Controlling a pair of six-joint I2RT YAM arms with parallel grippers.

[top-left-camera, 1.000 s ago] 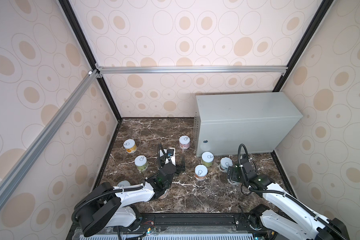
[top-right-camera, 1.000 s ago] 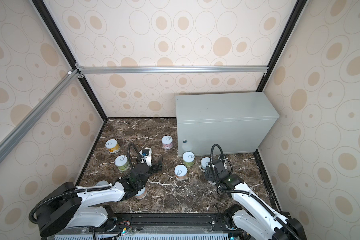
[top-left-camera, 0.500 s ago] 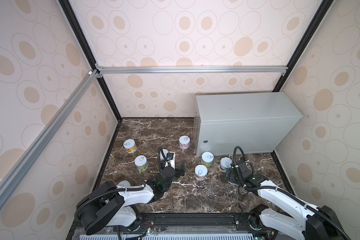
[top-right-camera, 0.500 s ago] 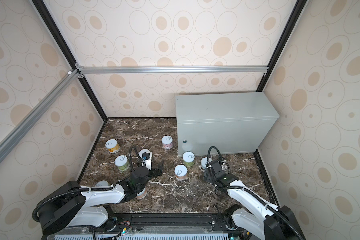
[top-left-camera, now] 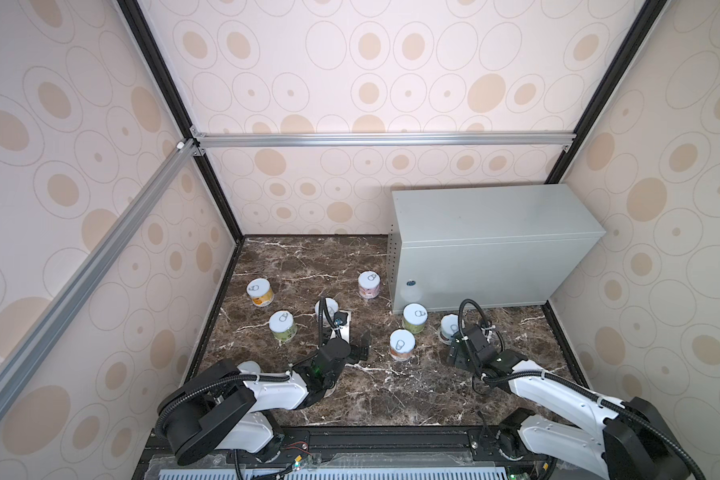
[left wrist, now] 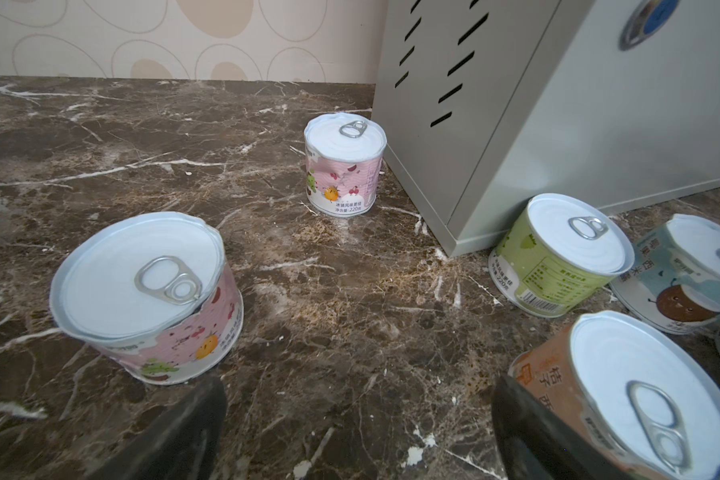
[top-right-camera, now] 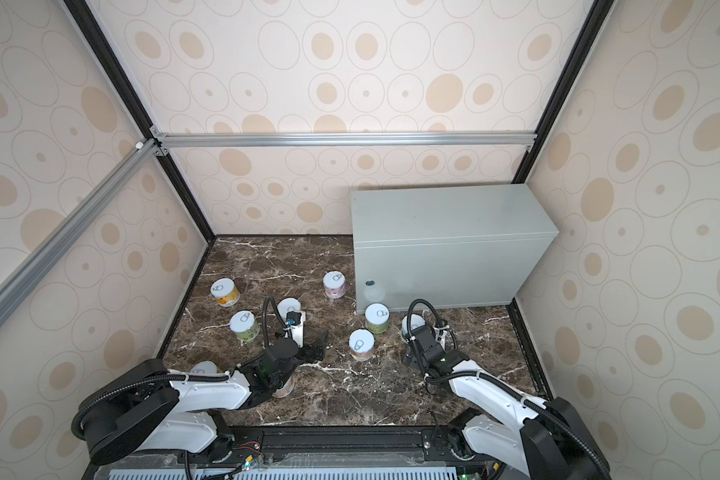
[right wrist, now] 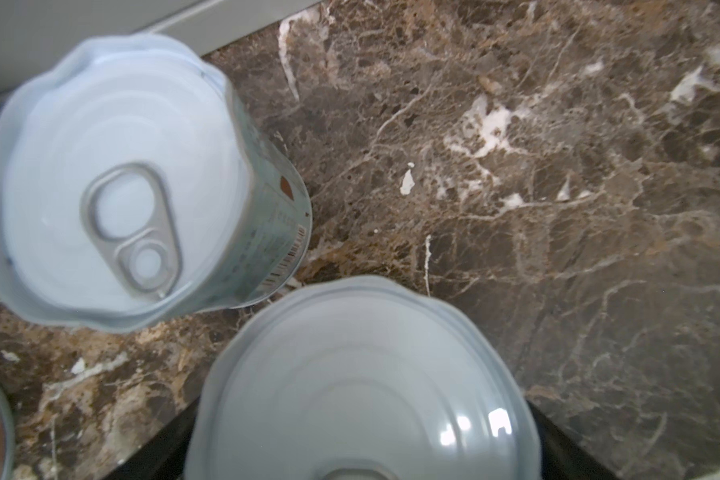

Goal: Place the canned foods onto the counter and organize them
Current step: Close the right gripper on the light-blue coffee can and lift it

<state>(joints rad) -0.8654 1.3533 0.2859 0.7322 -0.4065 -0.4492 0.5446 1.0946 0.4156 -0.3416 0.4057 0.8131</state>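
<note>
Left pincer (top-left-camera: 355,337): jaws wide, nothing between its fingers (left wrist: 184,432). It sits low over the marble floor (top-left-camera: 391,399), near centre, aimed far and slightly right, toward the cabinet's corner.

Right pincer (top-left-camera: 458,353): near right, pointing down at a tilt, jaws wide and astride one straddled tin (right wrist: 362,374). A dark finger flanks the tin on each side. The lid rim hides the contact, so I cannot tell whether they press on it. Label colour is not readable.

Tins, near to far. All seen are on the marble floor and upright: axis vertical, lid and pull tab up.
- Two sit by the left arm (top-right-camera: 208,388), both part hidden: an elbow tin (top-right-camera: 203,368) and a forearm tin (top-right-camera: 284,388) under the arm.
- The orange tin (top-left-camera: 402,345) is just beside the left pincer's right finger.
- The light-blue tin (top-left-camera: 449,326) is just beyond the right pincer, close beside the straddled tin.
- The near pink tin (left wrist: 142,286) is just far-left of the left pincer.
- The left green tin (top-left-camera: 282,326) is at mid left. The right green tin (top-left-camera: 415,318) is at the cabinet's near left corner.
- The yellow tin (top-left-camera: 260,292) is farther left. The far pink tin (top-left-camera: 369,285) is just left of the perforated side.

Counter (top-left-camera: 495,216): grey cabinet in the far right corner, long axis left to right. The perforated side faces left, and the lock (top-left-camera: 410,283) face is toward the near side.
</note>
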